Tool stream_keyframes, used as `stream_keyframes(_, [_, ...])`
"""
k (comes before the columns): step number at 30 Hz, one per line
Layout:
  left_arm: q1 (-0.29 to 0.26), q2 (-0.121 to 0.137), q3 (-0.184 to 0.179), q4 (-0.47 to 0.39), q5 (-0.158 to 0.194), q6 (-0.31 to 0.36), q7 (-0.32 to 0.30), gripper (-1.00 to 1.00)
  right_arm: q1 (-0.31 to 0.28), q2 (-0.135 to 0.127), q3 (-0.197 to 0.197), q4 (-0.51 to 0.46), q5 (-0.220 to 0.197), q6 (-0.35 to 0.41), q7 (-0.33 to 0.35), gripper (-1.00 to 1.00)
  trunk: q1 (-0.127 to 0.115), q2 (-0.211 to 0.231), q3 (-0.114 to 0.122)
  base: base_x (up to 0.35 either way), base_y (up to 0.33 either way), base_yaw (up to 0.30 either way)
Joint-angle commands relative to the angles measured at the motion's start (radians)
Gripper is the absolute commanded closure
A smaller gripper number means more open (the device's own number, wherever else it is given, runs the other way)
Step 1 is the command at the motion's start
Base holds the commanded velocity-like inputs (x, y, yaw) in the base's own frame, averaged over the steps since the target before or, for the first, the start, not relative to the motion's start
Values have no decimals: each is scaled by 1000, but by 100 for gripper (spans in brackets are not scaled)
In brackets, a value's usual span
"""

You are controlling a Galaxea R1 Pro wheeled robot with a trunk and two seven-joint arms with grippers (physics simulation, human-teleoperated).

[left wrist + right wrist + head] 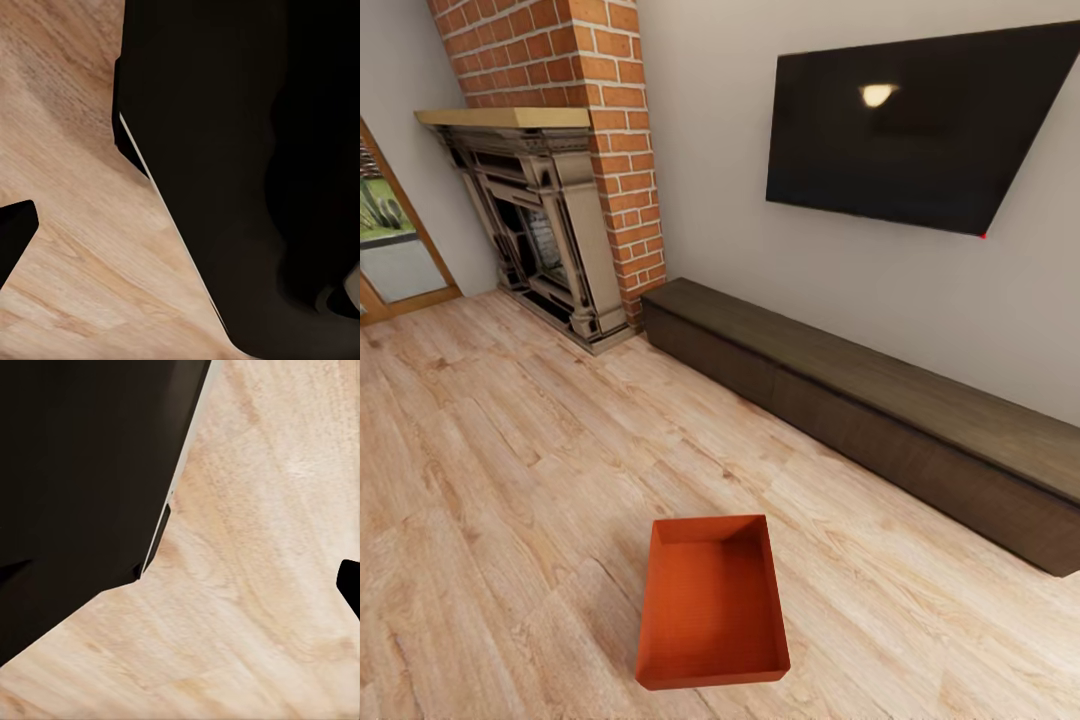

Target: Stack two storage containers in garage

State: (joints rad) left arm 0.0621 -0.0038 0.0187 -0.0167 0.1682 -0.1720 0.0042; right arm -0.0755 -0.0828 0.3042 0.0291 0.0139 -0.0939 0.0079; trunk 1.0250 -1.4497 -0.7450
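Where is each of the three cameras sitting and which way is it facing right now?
Head view: on the robot's head, looking forward and down at one storage container on the wood-plank floor, bench, fireplace and TV.
Left wrist view: near the left gripper, facing the floor past a dark robot part.
Right wrist view: near the right gripper, likewise facing floor beside a dark part.
Shared: the plank floor.
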Motion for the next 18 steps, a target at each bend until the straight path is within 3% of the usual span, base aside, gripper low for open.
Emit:
stream_keyframes(1, [1,-1,1,-2,5,-1,0,-100,-1,-1,3,3,2,-6,3,-100,0,0,-1,0,0,0])
stream_keyframes(9, [1,-1,1,-2,5,-1,0,-100,-1,3,0,3,-4,68,1,-100,0,0,-1,0,0,0])
stream_keyframes(18, [1,-1,1,-2,5,-1,0,-100,-1,3,-1,2,-4,75,0,-100,0,0,-13,0,0,0])
